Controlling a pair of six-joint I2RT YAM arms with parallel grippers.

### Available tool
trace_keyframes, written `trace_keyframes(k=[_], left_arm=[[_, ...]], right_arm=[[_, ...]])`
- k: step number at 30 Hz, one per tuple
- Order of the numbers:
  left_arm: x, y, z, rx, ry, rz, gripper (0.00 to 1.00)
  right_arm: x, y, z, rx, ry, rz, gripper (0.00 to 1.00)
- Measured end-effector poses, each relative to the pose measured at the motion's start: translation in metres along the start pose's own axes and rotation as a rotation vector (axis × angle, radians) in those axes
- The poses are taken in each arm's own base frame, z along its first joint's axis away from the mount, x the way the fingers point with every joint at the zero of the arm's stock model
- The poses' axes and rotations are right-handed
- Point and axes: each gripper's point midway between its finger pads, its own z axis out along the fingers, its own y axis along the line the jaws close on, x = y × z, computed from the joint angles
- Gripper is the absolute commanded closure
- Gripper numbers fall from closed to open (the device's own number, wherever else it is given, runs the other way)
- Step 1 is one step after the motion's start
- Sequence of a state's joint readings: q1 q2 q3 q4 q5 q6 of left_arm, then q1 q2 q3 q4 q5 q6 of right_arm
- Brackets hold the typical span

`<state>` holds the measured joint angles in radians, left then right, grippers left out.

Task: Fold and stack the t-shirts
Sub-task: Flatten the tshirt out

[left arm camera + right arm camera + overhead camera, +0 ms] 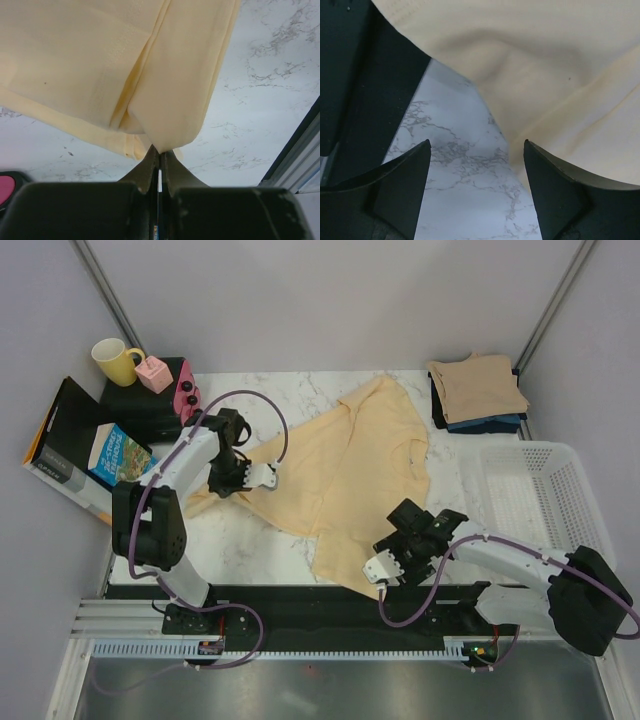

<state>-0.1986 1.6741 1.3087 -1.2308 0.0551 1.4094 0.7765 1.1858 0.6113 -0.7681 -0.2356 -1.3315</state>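
Observation:
A pale yellow-cream t-shirt lies spread and rumpled across the middle of the marble table. My left gripper is shut on its left edge; the left wrist view shows the cloth pinched between the closed fingertips and lifted slightly. My right gripper is open over the shirt's near corner; in the right wrist view the cloth lies by the right finger, with bare marble between the jaws. A folded tan-beige shirt tops a stack with dark navy and black shirts at the back right.
A white mesh basket stands at the right edge. At the back left are a yellow mug, a pink object, a black box and a book. A black rail runs along the near edge.

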Motion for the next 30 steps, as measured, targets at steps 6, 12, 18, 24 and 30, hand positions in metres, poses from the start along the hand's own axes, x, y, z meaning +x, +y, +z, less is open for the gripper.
trace_keyframes(k=[6, 12, 18, 24, 30], left_arm=[[-0.003, 0.012, -0.007, -0.015, -0.004, -0.016, 0.98], [-0.006, 0.014, -0.011, -0.02, -0.021, -0.051, 0.98], [-0.01, 0.007, -0.012, 0.001, -0.042, -0.083, 0.98], [-0.016, -0.001, -0.015, 0.018, -0.079, -0.116, 0.98], [-0.048, 0.017, -0.056, -0.073, -0.248, -0.157, 0.98]], right_arm=[[-0.011, -0.004, 0.01, 0.051, -0.047, -0.027, 0.21], [-0.027, -0.034, 0.017, 0.144, -0.101, -0.029, 0.53], [-0.032, -0.053, 0.029, 0.183, -0.117, -0.003, 1.0], [-0.014, -0.068, 0.024, 0.249, -0.019, 0.023, 1.0], [0.008, -0.107, -0.026, 0.335, 0.068, 0.128, 1.0]])
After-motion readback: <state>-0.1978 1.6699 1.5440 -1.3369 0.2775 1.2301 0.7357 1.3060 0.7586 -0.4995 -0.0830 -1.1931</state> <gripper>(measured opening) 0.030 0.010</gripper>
